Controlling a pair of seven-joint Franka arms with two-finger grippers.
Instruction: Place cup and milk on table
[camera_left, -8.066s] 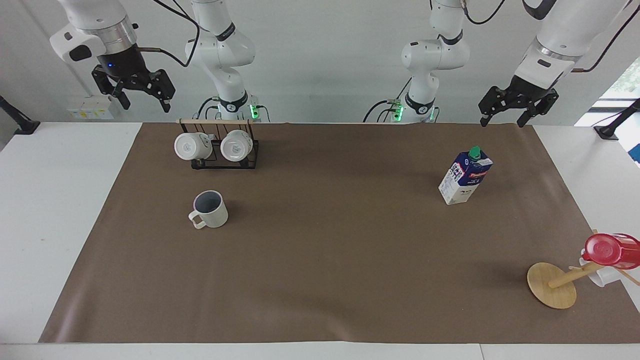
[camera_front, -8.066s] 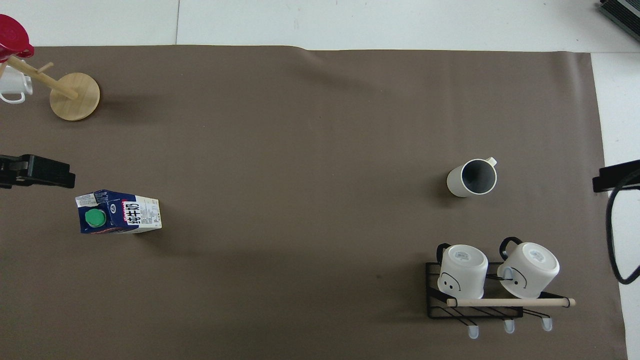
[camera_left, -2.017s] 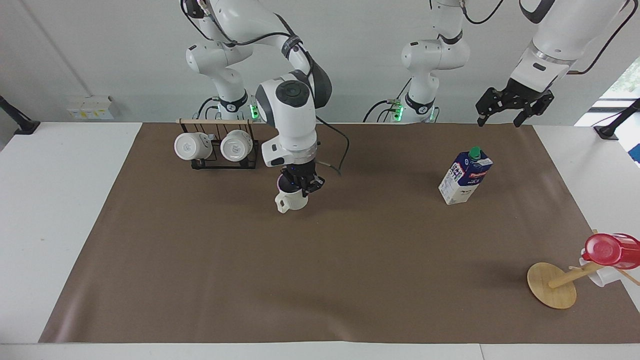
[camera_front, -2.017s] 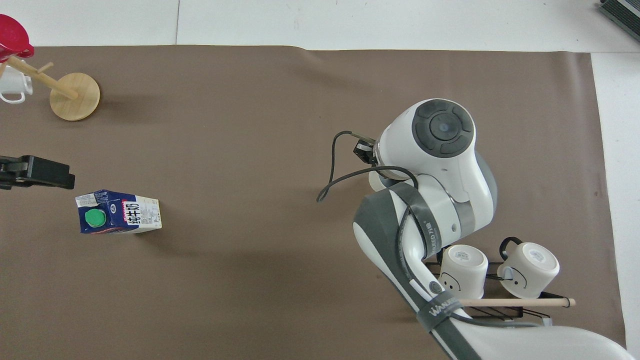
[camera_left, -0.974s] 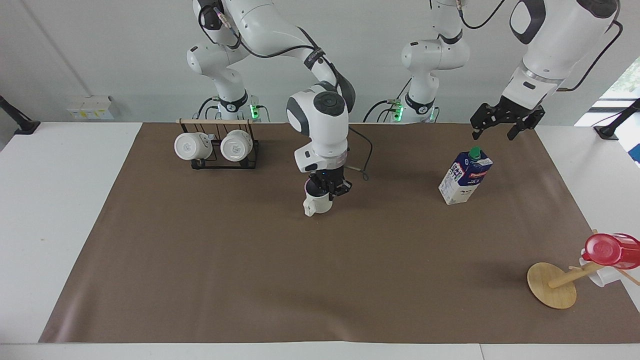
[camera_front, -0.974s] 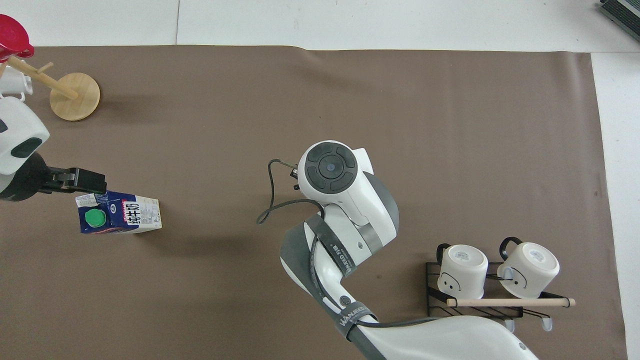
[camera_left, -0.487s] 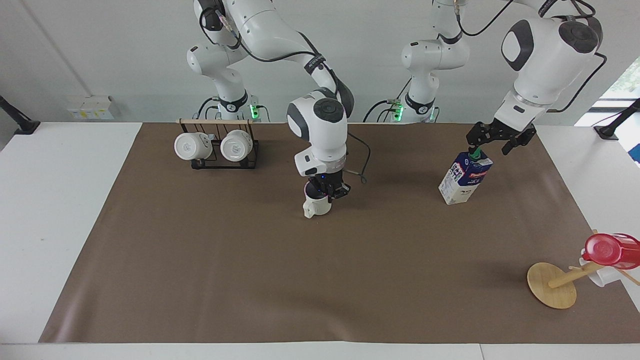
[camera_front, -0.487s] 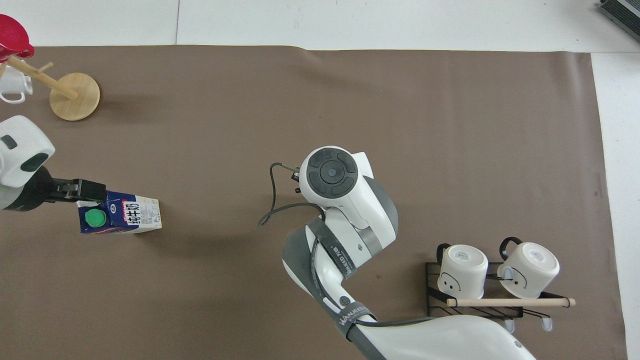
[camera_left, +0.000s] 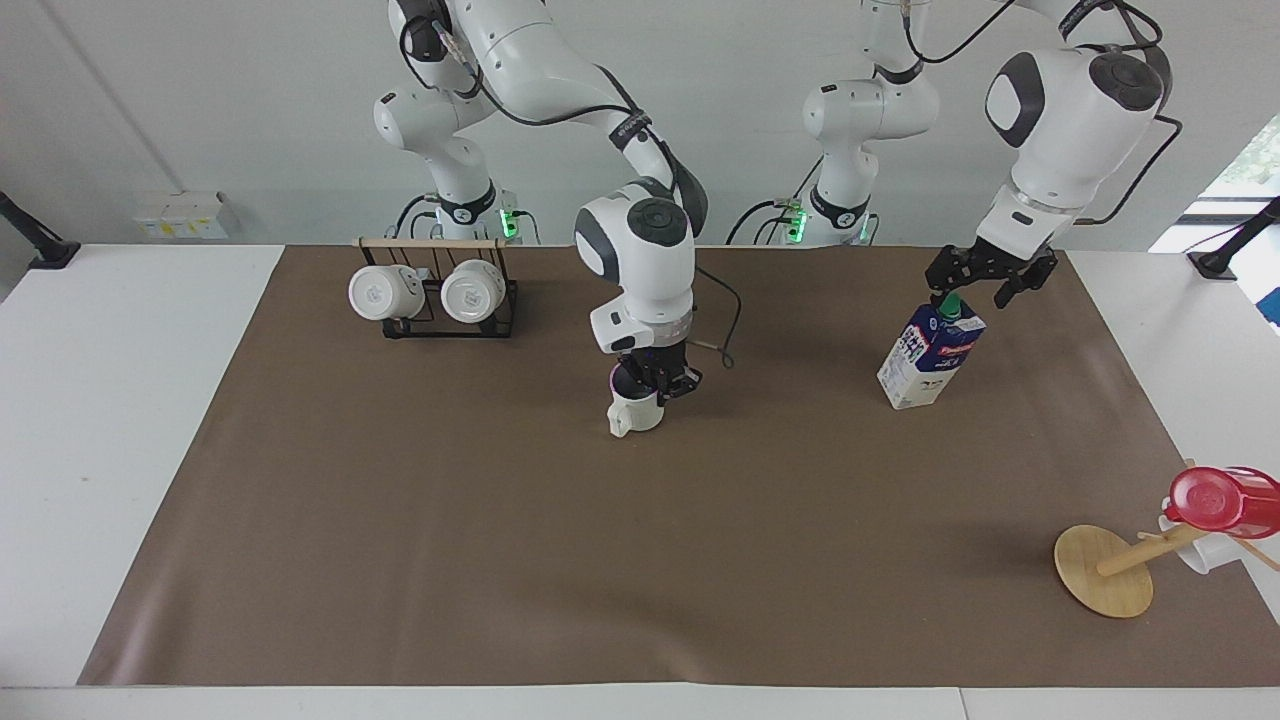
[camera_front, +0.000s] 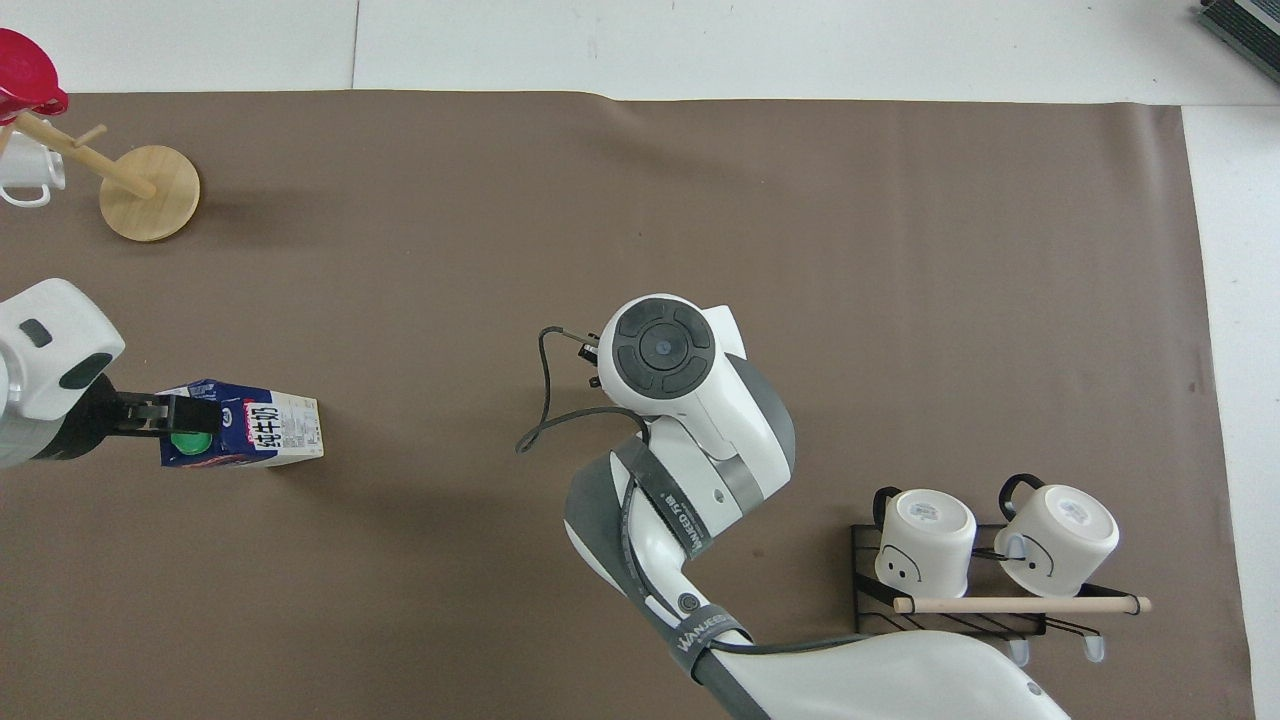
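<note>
My right gripper (camera_left: 655, 385) sits at the rim of the cup (camera_left: 634, 411), which stands upright on the brown mat of the table (camera_left: 420, 560) near its middle; whether my fingers there grip the rim I cannot tell. My left gripper (camera_left: 975, 290) hangs with fingers spread just over the green cap of the milk (camera_left: 930, 352), which stands upright toward the left arm's end of the mat.

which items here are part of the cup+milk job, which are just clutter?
Job: cup under the right gripper; milk under the left gripper; table.

Clutter: rack with two white mugs; wooden stand with red cup.
</note>
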